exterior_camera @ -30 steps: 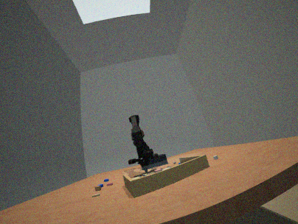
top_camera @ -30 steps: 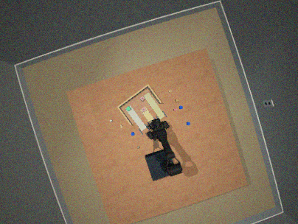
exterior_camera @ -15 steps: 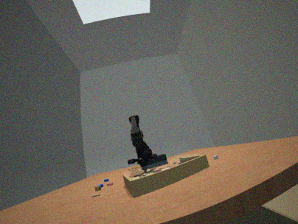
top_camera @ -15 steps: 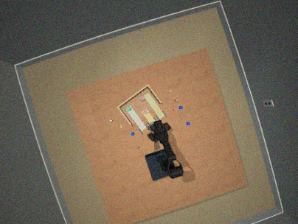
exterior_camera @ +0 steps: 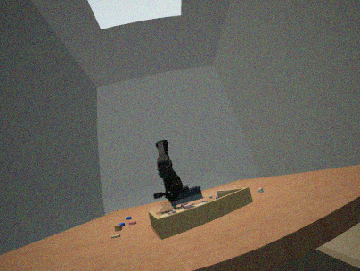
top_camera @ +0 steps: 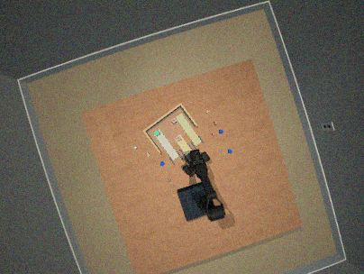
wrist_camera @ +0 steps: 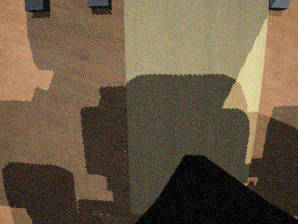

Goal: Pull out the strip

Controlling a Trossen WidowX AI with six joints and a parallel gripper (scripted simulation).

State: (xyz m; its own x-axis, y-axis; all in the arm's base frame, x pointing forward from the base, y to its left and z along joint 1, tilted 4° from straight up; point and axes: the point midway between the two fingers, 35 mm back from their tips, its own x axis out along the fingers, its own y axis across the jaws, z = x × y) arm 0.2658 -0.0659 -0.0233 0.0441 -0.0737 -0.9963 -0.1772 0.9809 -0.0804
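Note:
In the top view, a white strip (top_camera: 167,145) has a green cube (top_camera: 157,132) at its far end. A short visible length of the middle pale-yellow strip (top_camera: 184,145) (wrist_camera: 175,50) bears a small pinkish cube (top_camera: 178,138) at its far end. A longer pale-yellow strip (top_camera: 189,130) lies to the right. Another pinkish cube (top_camera: 174,121) sits farther back, off the visible strips. Markings on the cubes are too small to read. My gripper (top_camera: 195,159) (wrist_camera: 192,164) is low at the middle strip's near end, shut on that strip; the contact is hidden.
A tan three-sided wall (top_camera: 163,118) (exterior_camera: 200,218) surrounds the strips at the back and sides. Blue-grey guide rails (wrist_camera: 37,6) stand beside the strips. Blue pieces (top_camera: 221,132) (top_camera: 230,151) lie at the right, another blue piece (top_camera: 162,163) at the left, with several tiny scraps around.

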